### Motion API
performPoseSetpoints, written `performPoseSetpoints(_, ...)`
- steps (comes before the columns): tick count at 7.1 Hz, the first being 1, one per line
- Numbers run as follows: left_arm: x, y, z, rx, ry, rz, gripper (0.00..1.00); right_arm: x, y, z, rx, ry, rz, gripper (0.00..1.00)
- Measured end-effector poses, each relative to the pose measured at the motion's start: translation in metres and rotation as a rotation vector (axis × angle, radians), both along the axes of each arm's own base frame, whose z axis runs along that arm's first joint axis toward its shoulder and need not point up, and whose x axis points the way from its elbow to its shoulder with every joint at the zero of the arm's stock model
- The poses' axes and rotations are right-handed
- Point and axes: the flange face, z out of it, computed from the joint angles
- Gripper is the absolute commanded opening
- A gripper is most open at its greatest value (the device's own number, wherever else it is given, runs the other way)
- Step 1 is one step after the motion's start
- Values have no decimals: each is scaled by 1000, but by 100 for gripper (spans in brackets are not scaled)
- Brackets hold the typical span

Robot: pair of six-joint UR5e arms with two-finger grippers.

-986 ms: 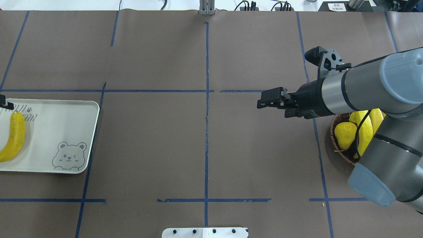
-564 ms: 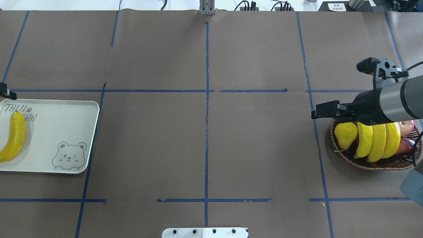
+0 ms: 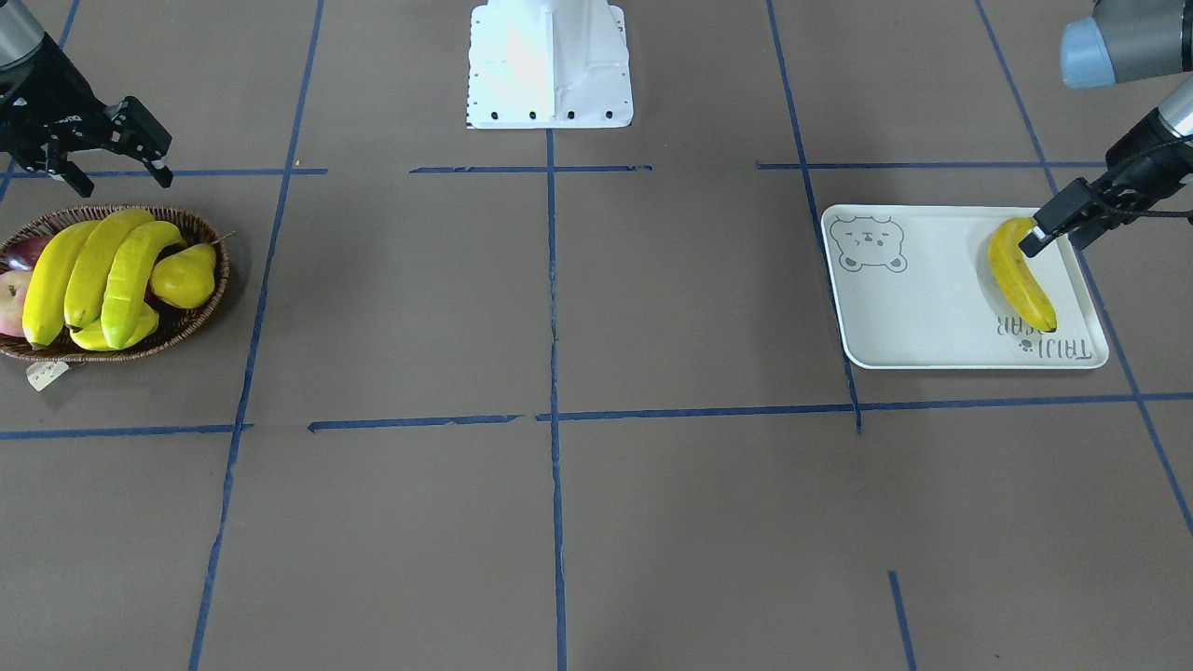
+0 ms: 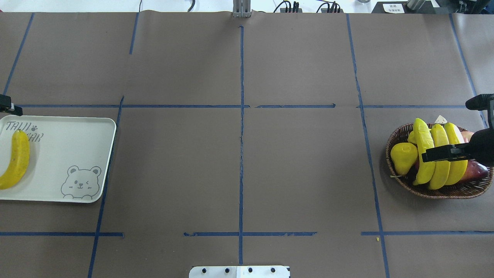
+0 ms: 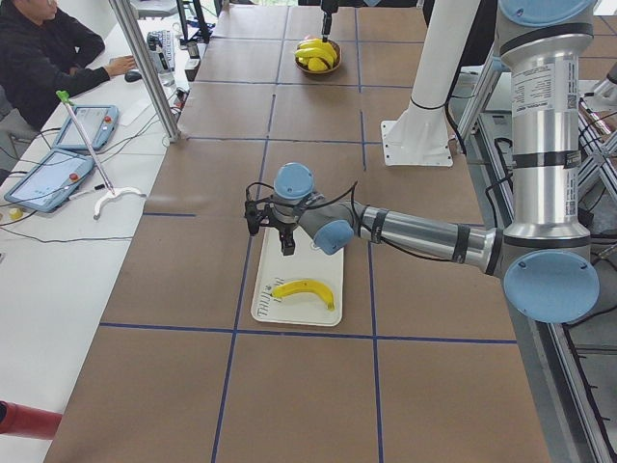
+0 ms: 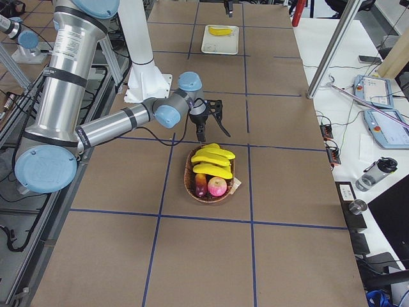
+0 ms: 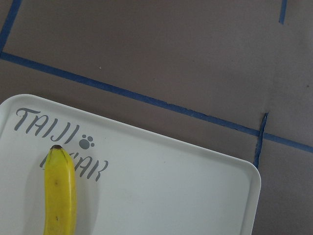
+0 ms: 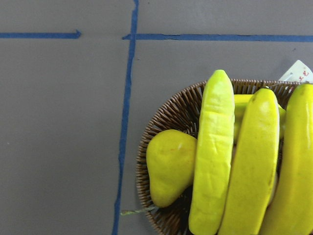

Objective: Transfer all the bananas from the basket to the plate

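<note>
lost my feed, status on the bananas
right gripper open by basket; left gripper at plate, state unclear. one banana on plate, four bananas in basket. pear alongside, nothing on top.

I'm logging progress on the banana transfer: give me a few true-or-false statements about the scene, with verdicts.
1. One banana lies on the plate. True.
2. The basket has no fruit left in it. False: four bananas lie in it.
3. The right gripper holds a banana. False: it is open and empty near the basket.
4. A pear sits in the basket. True.
</note>
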Motion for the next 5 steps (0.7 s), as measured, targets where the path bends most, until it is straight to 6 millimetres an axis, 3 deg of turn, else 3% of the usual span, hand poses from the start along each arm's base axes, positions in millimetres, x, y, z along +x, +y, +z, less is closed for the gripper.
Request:
performPoseSetpoints(3,2,0,-1,2,2,4,99,-3,1,40,14,92,-56,99)
performPoseSetpoints(4,3,0,-2,2,2,5,99,-11,2,51,10,121,-69,96)
performPoseSetpoints(5,3,0,-2,2,2,6,99,-16,3,57,1,143,-80,85)
